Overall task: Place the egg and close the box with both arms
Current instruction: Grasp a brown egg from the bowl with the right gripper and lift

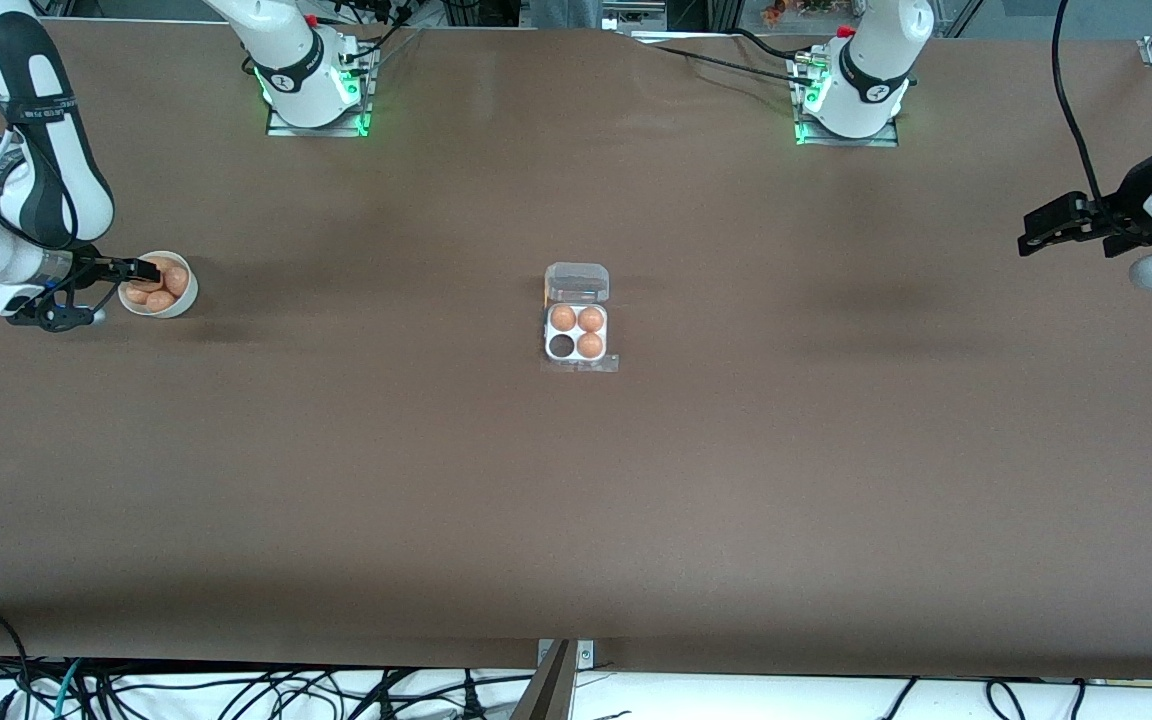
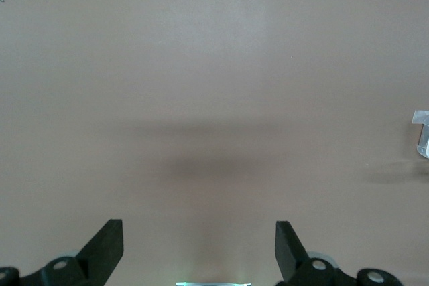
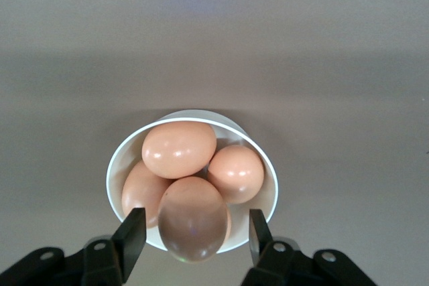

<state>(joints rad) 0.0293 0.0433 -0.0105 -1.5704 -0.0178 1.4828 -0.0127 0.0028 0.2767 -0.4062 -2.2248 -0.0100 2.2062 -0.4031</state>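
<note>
1. Nearest the front camera of the things on the table sits the box, mid-table, its clear lid laid back toward the arms' bases. Three cells hold eggs; the fourth, empty cell is on the camera side, toward the right arm's end.
2. At the right arm's end stands a round white bowl heaped with eggs. The right gripper hangs over it, jaws apart on either side of the egg that lies topmost, darkened by shadow. From the wrist view I cannot tell whether the fingers touch the shell yet; I judge it is not gripped.
3. The left gripper waits over bare table at the left arm's end, jaws wide apart.
4. Handling, as a judgement: the egg is light, rigid, smooth and brittle, so it can slip or crack. Hold it across its widest middle, with gentle pressure, and lift straight clear of its neighbours.
</note>
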